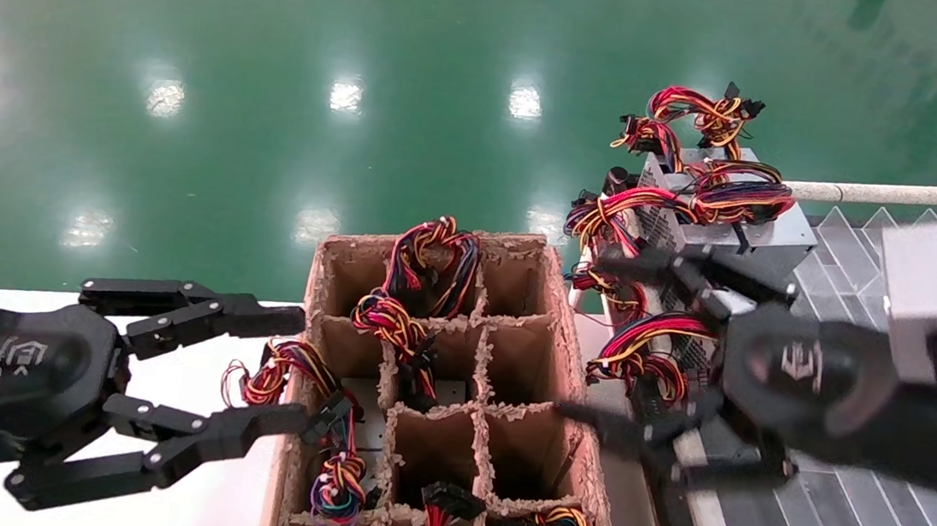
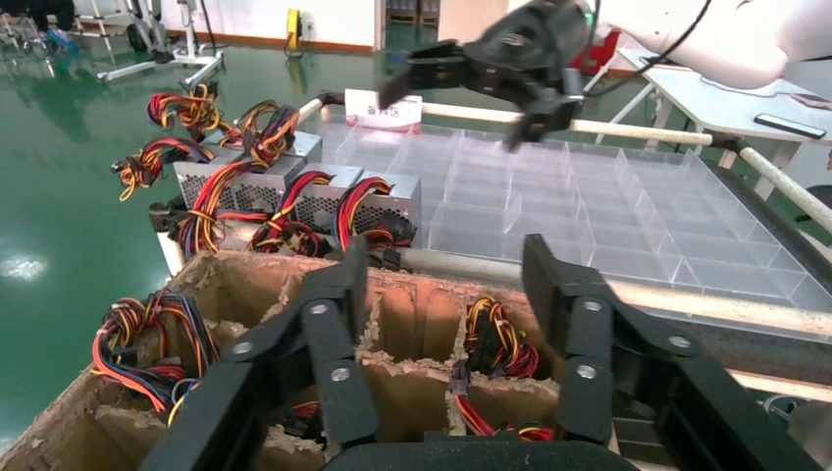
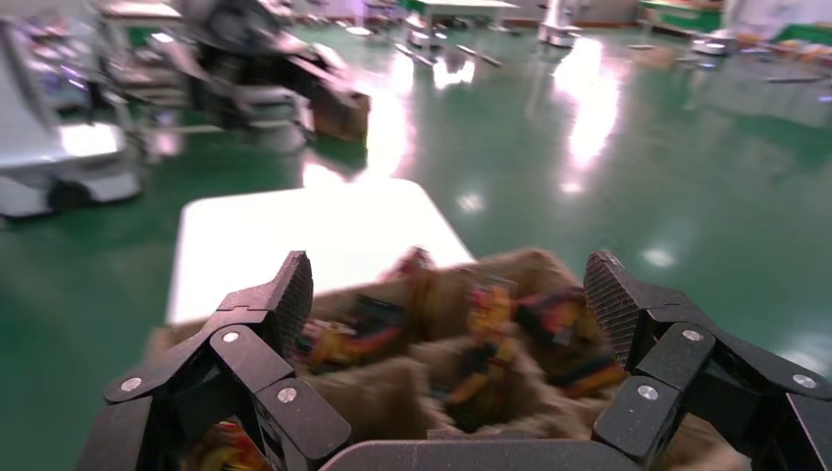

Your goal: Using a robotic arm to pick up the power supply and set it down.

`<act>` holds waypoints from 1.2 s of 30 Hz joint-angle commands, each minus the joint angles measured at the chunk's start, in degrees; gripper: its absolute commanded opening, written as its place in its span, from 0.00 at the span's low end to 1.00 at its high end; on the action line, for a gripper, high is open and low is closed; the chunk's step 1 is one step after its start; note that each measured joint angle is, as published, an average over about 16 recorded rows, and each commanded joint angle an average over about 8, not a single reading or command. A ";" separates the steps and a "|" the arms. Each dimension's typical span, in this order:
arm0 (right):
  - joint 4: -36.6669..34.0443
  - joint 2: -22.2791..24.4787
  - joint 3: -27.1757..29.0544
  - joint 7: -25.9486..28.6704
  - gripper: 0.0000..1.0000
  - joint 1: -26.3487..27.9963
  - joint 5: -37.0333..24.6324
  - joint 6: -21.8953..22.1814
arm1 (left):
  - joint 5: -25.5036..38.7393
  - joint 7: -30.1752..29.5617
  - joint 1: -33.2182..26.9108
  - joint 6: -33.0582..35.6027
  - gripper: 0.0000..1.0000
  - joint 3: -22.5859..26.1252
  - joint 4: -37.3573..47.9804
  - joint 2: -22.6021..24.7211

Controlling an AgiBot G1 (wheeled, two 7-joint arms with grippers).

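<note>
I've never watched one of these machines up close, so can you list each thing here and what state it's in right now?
Left gripper: open, empty, at the cardboard divider box's left edge.
Right gripper: open, empty, between the box and the tray.
Cardboard divider box: open-topped, some cells holding wire bundles, others empty.
Power supplies: resting in a row on the tray's edge beside the box, wires looped.
Clear divider tray: compartments mostly empty.

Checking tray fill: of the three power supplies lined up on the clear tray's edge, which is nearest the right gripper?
The nearest-end power supply, red-yellow wires, half hidden right beside the open right gripper; the other two sit farther out toward the green floor.
</note>
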 commanded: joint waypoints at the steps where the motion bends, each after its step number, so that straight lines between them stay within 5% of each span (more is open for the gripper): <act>1: 2.39 0.46 0.49 1.43 1.00 -1.85 1.40 -0.30 | 0.00 0.00 0.00 0.00 1.00 0.00 0.00 0.00; 13: 11.42 2.20 2.33 6.37 1.00 -8.82 6.77 -1.50 | -0.01 0.00 0.01 -0.02 1.00 -0.01 0.01 -0.01; 36: 9.56 1.85 1.98 5.61 1.00 -7.42 5.61 -1.21 | -0.01 0.00 0.01 -0.02 1.00 -0.01 0.01 -0.01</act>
